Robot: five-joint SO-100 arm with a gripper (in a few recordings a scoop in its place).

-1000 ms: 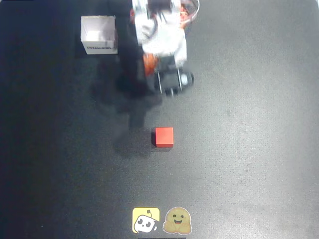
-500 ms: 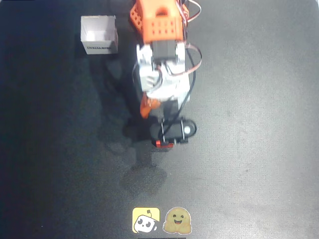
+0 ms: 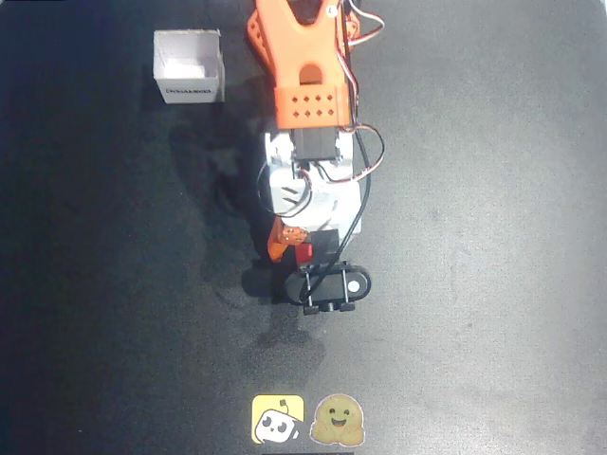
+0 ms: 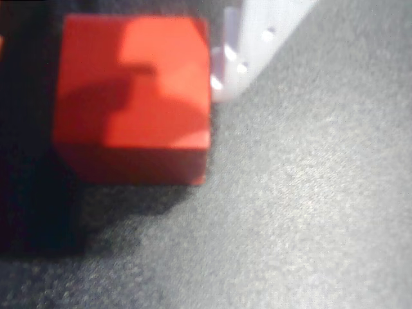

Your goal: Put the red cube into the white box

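1. Across the frame's middle, the orange-and-white robot arm (image 3: 308,142) reaches down over the dark grey worktop (image 3: 474,284).
2. Upper left, the small white cardboard box (image 3: 190,66) sits empty.
3. At centre, the small red cube (image 3: 303,252) rests on the worktop between the jaws (image 3: 311,249); whether they are spread or pinching, I cannot tell. Lifting and delivery remain.

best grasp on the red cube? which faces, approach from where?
Take the red cube from above, jaws on two opposite vertical faces. It sits flat on the table with plain square sides, so any opposite pair should do. The gripper is already over it.
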